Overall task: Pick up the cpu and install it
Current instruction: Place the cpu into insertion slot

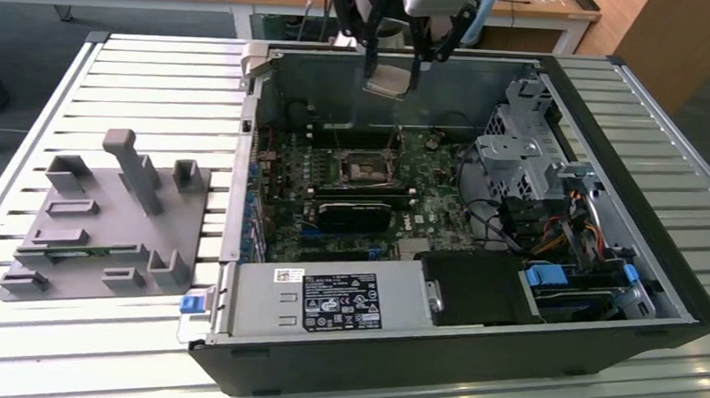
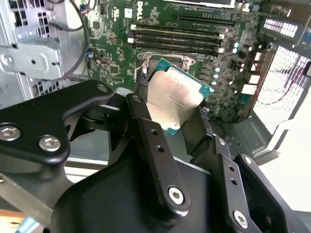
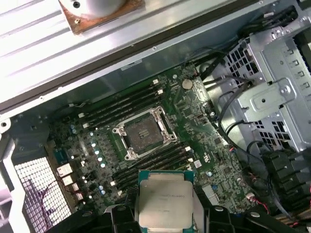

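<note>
While the socket sits empty at centre of the exterior view, we log: cpu aloft, clamped in the gripper at upper centre; pickup done, install left.

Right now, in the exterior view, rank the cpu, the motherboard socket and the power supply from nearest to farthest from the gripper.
1. The cpu: held in the gripper, near the top of the view.
2. The motherboard socket: lower in the view, mid-board.
3. The power supply: farthest, toward the view's bottom edge.
</note>
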Controlling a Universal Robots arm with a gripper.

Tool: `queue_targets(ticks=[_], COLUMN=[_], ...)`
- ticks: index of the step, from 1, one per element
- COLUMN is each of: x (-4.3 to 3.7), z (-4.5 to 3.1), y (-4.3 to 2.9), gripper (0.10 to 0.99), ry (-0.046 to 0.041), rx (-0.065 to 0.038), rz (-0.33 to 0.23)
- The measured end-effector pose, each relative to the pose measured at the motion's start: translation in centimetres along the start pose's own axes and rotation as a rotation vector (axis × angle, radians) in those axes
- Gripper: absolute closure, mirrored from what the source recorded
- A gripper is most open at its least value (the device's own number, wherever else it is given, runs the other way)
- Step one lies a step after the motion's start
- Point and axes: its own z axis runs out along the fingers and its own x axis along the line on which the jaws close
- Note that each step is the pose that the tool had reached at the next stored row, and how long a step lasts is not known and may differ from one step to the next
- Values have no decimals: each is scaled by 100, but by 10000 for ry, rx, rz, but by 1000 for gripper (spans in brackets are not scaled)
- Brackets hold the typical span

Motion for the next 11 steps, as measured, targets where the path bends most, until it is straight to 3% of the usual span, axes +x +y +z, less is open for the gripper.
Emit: queue_targets(ticks=[11], x=[0], z=[7], y=[0], gripper=[557], ry=[-82], rx=[50], rz=[1536])
